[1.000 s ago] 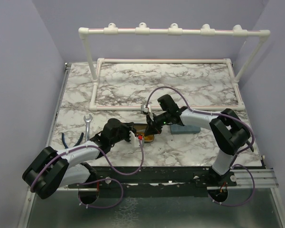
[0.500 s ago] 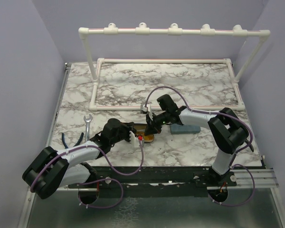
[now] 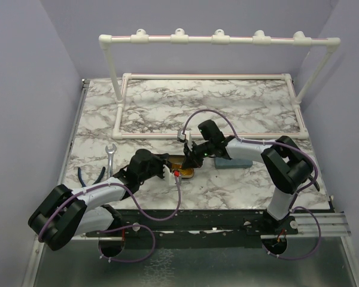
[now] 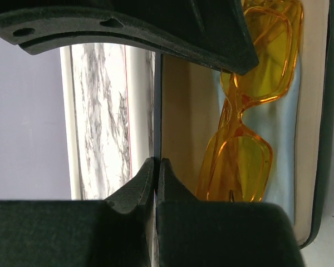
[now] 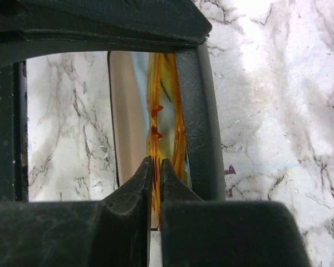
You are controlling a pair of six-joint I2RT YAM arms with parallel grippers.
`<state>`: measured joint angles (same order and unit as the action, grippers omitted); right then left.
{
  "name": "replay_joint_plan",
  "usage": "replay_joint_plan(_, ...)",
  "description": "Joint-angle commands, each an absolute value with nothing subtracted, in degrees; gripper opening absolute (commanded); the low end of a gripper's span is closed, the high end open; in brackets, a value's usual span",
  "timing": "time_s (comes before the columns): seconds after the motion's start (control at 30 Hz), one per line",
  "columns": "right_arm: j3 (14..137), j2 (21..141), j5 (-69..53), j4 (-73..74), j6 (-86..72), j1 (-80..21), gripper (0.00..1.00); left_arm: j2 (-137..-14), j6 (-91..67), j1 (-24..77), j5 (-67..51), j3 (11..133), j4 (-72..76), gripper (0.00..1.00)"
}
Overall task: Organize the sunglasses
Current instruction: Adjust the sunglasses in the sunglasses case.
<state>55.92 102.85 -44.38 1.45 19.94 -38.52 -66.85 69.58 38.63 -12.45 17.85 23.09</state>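
The tabletop [image 3: 227,113] is white marble-pattern with grey veining, boxed in by plain lilac walls [image 3: 24,89] on three sides. A white pipe frame [image 3: 218,39] stands over its far half, with a flat pipe rectangle lying on the surface beneath it.

Off to the left lie a silver wrench [image 3: 110,156] and, nearer the front edge, blue-handled pliers [image 3: 91,175], both well apart from where the arms meet. A grey-blue case [image 3: 236,162] lies closed under the right arm's forearm, partly hidden by it.

Near the middle of the front half, an open black case [image 3: 178,161] sits between the two arms. From above they crowd it so much that only a sliver of orange shows. The yellow-orange sunglasses [image 4: 242,161] lie inside it on a pale blue cloth over tan lining, lenses side by side along its length.

The left end effector [image 4: 156,167] has its jaws pressed together, and the thin dark edge of the black case [image 4: 323,139] runs straight into the pinch, so it appears to grip that edge.

The right end effector [image 5: 155,169] comes in from the other side, tips down over the case. Its jaws stand only a narrow slit apart, and the orange frame of the sunglasses [image 5: 167,111] shows in and beyond that slit, beside the padded black rim [image 5: 203,122]. I cannot tell whether the tips pinch the frame or merely flank it.
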Motion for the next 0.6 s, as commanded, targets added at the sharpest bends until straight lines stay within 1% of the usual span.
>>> replay_joint_plan(0.0,55.32,102.3,-44.23,-0.2,20.27,-38.23,0.01,-66.81,70.03,38.78,-14.74,17.22,23.82,0.0)
replay_joint_plan(0.3,60.2,101.37,-52.46,18.15,29.18,-38.28,0.01,-66.51,71.67,38.83,-14.18,16.81,23.71,0.0)
replay_joint_plan(0.57,61.07,101.67,-55.06,18.47,28.92,-38.23,0.01,-66.02,72.75,38.8,-14.0,16.11,24.1,0.0)
